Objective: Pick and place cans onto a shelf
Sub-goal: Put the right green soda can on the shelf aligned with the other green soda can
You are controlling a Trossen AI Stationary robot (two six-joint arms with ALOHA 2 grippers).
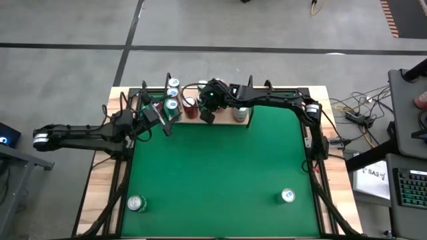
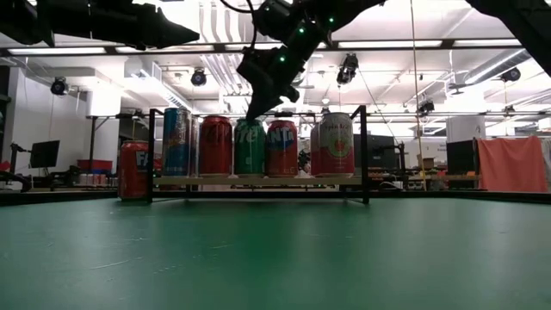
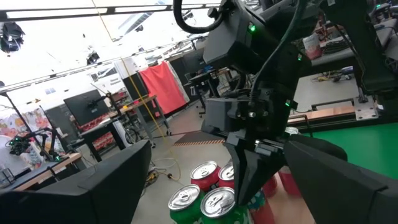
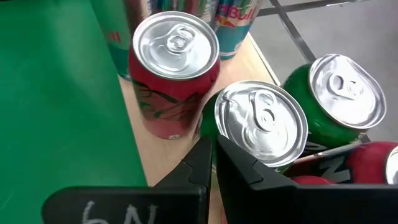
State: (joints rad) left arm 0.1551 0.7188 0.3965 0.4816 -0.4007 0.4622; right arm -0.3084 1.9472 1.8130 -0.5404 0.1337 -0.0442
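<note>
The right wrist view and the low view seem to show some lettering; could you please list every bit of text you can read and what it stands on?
"Bull": on the blue-and-silver can, cut off at the picture's edge, right wrist view.
"6N", handwritten: on the right tool's dark body, as it reads in the picture.
Lettering on the shelf's green can, low view: too blurred to read.

Four cameras on my rig: one overhead, one at table height, one on each wrist.

My high view looks straight down on the whole table [image 1: 220, 173], shelf [image 1: 200, 119] at its far edge. My low view sits at the near edge, level with the top, facing that shelf [image 2: 258, 181] and the room behind. My left wrist camera looks from beside the shelf at the right arm above the cans [image 3: 208, 199]; my right wrist camera hangs close over the same cans [image 4: 261, 121].
</note>
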